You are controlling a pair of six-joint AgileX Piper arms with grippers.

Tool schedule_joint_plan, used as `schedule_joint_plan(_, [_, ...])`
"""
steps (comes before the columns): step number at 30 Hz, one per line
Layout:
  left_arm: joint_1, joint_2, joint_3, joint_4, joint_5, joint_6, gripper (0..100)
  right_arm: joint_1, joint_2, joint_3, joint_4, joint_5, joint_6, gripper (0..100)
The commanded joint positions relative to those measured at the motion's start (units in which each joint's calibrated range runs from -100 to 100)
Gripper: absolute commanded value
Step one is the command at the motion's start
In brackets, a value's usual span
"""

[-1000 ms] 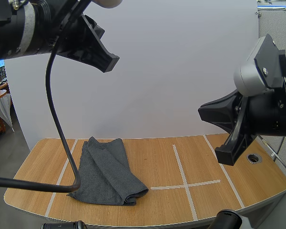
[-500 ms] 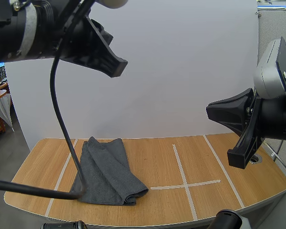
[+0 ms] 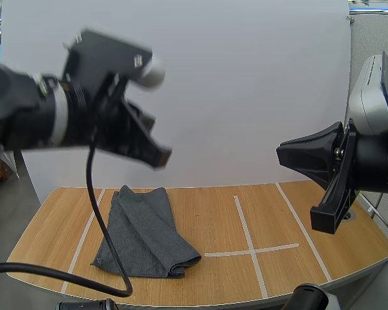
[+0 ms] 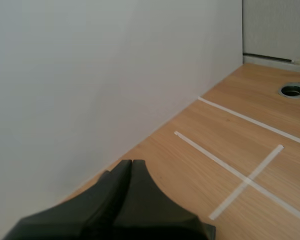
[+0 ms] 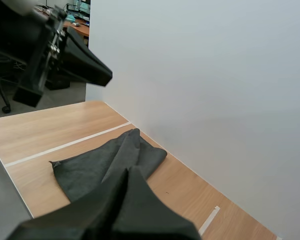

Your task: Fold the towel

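Observation:
A dark grey towel (image 3: 145,232) lies folded and a little rumpled on the left half of the wooden table (image 3: 271,219); it also lies on the table beyond my right fingers (image 5: 107,162). My left gripper (image 3: 160,157) hangs high above the towel, fingers together as one dark wedge (image 4: 131,172). My right gripper (image 3: 281,154) is raised above the right side of the table, also shut on nothing (image 5: 127,175). The left arm (image 5: 65,50) hovers above and in front of the towel.
White tape lines (image 3: 249,242) mark a cross on the table's right half and a line (image 3: 84,236) at the left. A round cable hole (image 3: 346,213) sits near the right edge. A white wall stands behind the table.
My left arm has dropped lower and swung toward the table, its cable sagging down. My right gripper has shifted slightly. The towel lies unchanged.

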Motion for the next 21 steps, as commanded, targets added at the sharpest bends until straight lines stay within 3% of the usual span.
schedule_joint_plan(1, [-0.23,7.46,10.97,0.34,0.56,2.93,0,-0.06,-0.48,-0.36,3.11,0.00,0.38,0])
schedule_joint_plan(10, [-0.23,22.47,10.97,0.13,0.56,8.13,0,-0.06,-0.07,-0.36,4.20,0.00,0.38,0])
schedule_joint_plan(21, [-0.23,29.00,9.15,0.01,0.56,15.74,0,-0.06,12.46,2.98,5.63,0.00,0.57,0])
